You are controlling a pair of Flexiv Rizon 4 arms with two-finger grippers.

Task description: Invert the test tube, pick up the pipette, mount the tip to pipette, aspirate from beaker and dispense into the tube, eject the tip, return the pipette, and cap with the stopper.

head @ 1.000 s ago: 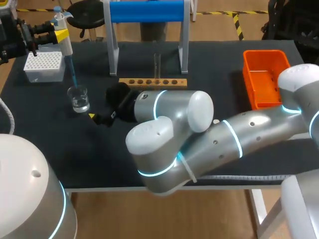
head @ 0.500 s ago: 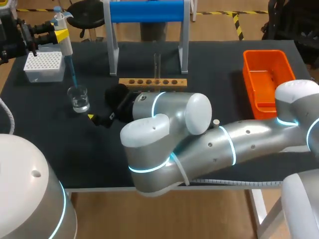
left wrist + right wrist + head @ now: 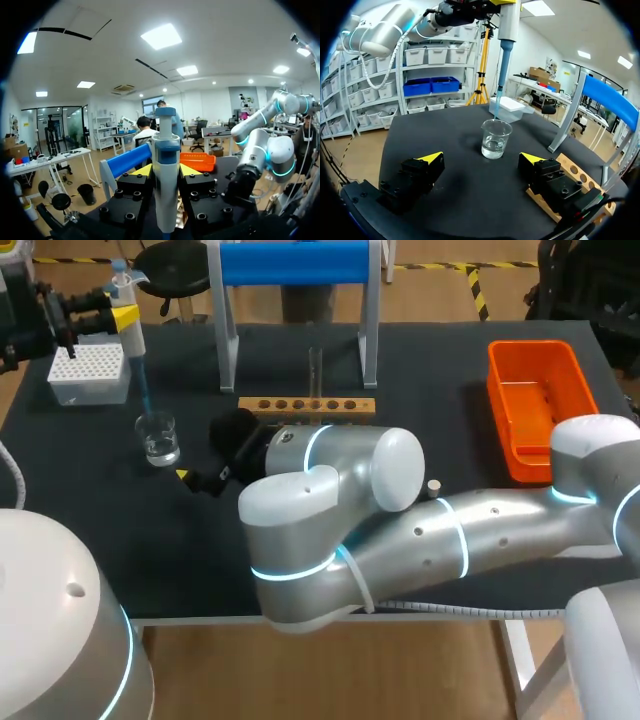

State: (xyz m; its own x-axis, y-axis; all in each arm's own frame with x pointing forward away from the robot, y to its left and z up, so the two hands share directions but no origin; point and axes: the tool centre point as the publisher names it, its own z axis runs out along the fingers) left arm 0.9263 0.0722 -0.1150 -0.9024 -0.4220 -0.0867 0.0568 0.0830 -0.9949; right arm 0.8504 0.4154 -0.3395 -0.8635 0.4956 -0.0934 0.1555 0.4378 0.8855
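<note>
Left gripper (image 3: 165,171), clamped on the pipette (image 3: 128,325), is lowering the tip (image 3: 496,111) to the rim of the beaker (image 3: 158,437); aspiration is still to come. Right gripper (image 3: 482,158), nearby, stands wide open, empty.

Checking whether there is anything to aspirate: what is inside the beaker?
Clear liquid fills the bottom of the beaker. The pipette tip ends near its rim, above the liquid. Nothing hides the inside: the glass is clear.
</note>
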